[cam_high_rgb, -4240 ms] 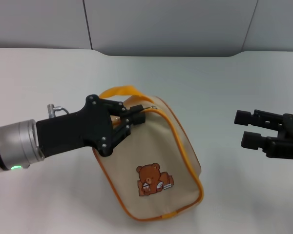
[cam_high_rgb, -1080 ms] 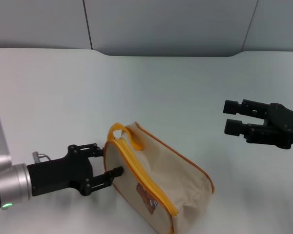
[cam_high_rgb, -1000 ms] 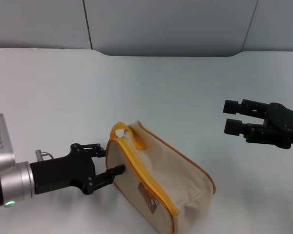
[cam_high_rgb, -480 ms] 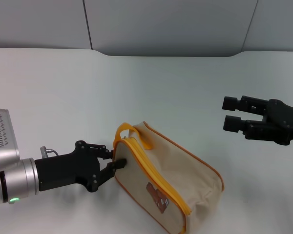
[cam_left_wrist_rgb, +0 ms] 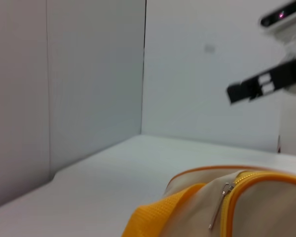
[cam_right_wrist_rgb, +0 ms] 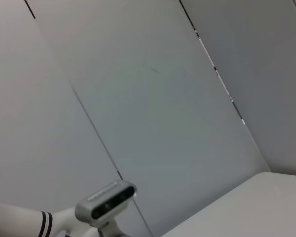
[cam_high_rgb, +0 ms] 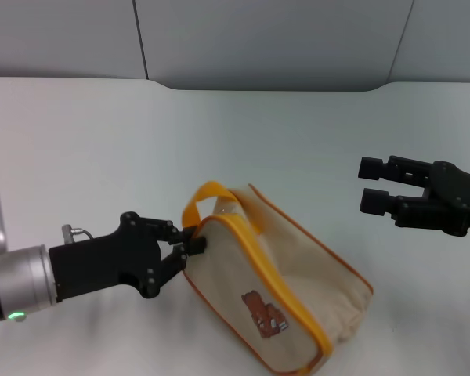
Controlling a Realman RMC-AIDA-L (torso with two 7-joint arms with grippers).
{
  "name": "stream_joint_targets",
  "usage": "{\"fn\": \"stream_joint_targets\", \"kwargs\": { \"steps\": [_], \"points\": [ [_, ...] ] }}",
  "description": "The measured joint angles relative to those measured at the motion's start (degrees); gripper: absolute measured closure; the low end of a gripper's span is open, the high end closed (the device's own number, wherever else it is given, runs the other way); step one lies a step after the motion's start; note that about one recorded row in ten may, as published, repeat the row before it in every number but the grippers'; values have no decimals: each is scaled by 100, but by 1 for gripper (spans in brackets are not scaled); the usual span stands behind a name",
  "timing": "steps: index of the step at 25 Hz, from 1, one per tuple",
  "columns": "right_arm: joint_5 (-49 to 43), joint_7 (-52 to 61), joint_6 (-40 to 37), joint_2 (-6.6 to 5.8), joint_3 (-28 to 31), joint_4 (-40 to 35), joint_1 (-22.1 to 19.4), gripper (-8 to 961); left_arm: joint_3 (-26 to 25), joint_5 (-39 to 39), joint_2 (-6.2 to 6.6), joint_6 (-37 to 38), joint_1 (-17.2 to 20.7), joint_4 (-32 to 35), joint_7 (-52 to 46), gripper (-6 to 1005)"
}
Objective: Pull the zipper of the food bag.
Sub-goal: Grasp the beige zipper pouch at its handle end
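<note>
Plainly, the bag's own axis: the food bag (cam_high_rgb: 278, 294) lies on the white counter (cam_high_rgb: 243, 149) with its long axis running from the end by the left tool out and away toward the robot's right and nearer the robot; the orange strap handle (cam_high_rgb: 207, 196) arches over the end by the tool.
Zipper: the zipper (cam_high_rgb: 278, 274) follows that same axis along the bag's top edge; its silver pull tab (cam_left_wrist_rgb: 218, 206) hangs at the handle end, seen in the left wrist view.
Left tool: the left tool (cam_high_rgb: 189, 243) sits right at that end of the bag, its fingertips drawn close together against the bag's top corner below the handle; whether they pinch the tab itself I cannot tell.
Right tool: the right tool (cam_high_rgb: 374, 188) hovers well apart from the bag, on its far right side, fingers spread with nothing between them.
Nearer arm: the left, by far.
Judged pull direction: along the zip line, away from the handle end, toward the bag's far end.
</note>
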Motion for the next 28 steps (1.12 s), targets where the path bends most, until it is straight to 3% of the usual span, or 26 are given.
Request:
{"fn": "stream_joint_targets", "kwargs": {
  "steps": [6, 19, 24, 26, 28],
  "points": [
    [-8, -2, -52, -8, 0, -1, 2, 120, -140, -148, 9, 704, 89, 407, -262, 900],
    [18, 34, -364, -49, 38, -28, 13, 119, -124, -331, -38, 1211, -55, 960, -130, 950],
    [62, 193, -506, -161, 54, -41, 54, 119, -61, -333, -37, 1491, -198, 1166, 300, 950],
    [196, 706, -616, -272, 47, -70, 155, 120, -52, -334, -32, 1642, -273, 1211, 496, 952],
    [242, 941, -636, -308, 36, -92, 198, 120, -50, -334, -32, 1689, -298, 1216, 609, 954]
  ]
}}
